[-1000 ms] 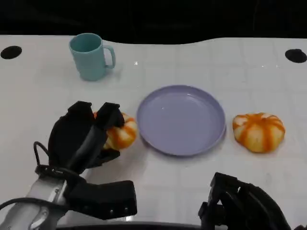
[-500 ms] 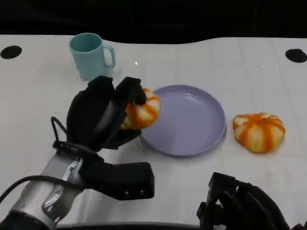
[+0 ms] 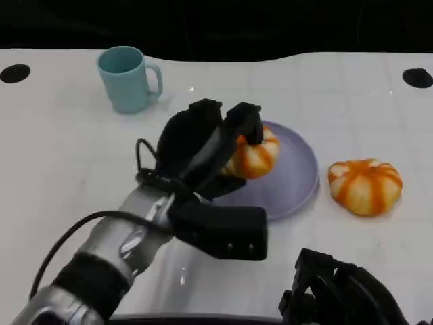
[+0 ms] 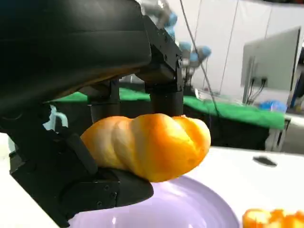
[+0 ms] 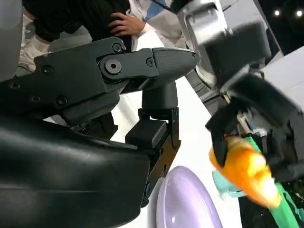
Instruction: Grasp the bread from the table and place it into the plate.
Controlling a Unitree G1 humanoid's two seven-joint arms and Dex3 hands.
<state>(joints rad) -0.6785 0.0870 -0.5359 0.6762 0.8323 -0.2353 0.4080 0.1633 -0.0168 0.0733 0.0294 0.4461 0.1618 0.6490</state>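
Right hand (image 3: 345, 291), bottom right of the head view: parked low at the table edge and holding nothing that I can see, but I cannot tell whether its fingers are spread or curled.

Left hand (image 3: 203, 145), centre frame: fingers wrapped round the bread (image 3: 252, 154), carrying it. Left wrist view confirms it: the bread (image 4: 149, 145) is clamped between the fingers above and the thumb side below, with purple plate surface showing underneath and a gap between them.

Plate (image 3: 298, 179), centre-right: the bread hangs over its middle, clear of the surface.

Status: grasp and lift done, carry about there. Left to do: lower, let go, pull the hand clear. The bread sits about over the plate centre, so no more travel looks needed before release.

Second bun (image 3: 365, 185), right of the plate, on the table, untouched. Unclear if the task wants that one too.

Teal mug (image 3: 128, 78), upper left, well away from the action.
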